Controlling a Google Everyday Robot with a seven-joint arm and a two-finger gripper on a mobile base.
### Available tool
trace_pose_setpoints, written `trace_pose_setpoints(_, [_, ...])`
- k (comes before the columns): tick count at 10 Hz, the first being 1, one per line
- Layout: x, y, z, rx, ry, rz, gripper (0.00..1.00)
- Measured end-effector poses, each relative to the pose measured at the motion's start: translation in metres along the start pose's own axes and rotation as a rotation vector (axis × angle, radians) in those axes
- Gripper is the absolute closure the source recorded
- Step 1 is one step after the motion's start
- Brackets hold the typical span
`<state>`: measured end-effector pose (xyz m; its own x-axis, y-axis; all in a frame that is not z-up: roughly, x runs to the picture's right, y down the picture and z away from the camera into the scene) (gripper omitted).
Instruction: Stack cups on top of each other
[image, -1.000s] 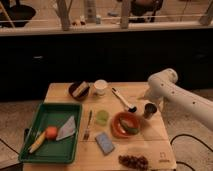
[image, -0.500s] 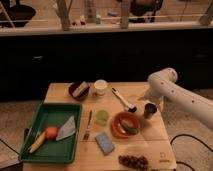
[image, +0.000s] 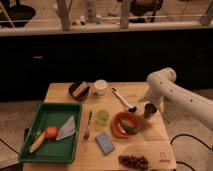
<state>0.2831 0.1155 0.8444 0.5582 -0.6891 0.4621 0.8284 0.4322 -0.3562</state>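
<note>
Dim light is falling over a small wooden table (image: 150, 131) set before a dark counter, and the cups are sitting well apart on it. A white cup (image: 100, 87) is standing upright near the table's upper middle, a pale green cup (image: 102, 117) is standing upright at the frame's centre, and a dark metal cup (image: 149, 110) is standing at centre right, just beside an orange-red dish (image: 125, 124).

From the right edge of the frame, the white arm (image: 182, 97) is reaching in and bending down at its elbow, so that the gripper (image: 150, 106) is hanging directly at the metal cup; whether its fingers are apart or clamped on the cup cannot be told. From there the green cup is lying to the left and slightly lower in the frame, beyond the dish, while the white cup is lying further off to the upper left. A likely next move is carrying the metal cup leftward over the dish.

Also on the table are a dark bowl (image: 78, 90), a green tray (image: 52, 131) at lower left, a fork (image: 87, 126) and a blue sponge (image: 104, 143).
</note>
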Motion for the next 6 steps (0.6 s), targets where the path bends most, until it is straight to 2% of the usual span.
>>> trace_pose_setpoints(6, [-0.0001, 0.0022, -0.0082, -0.020, -0.007, 0.022, 0.90])
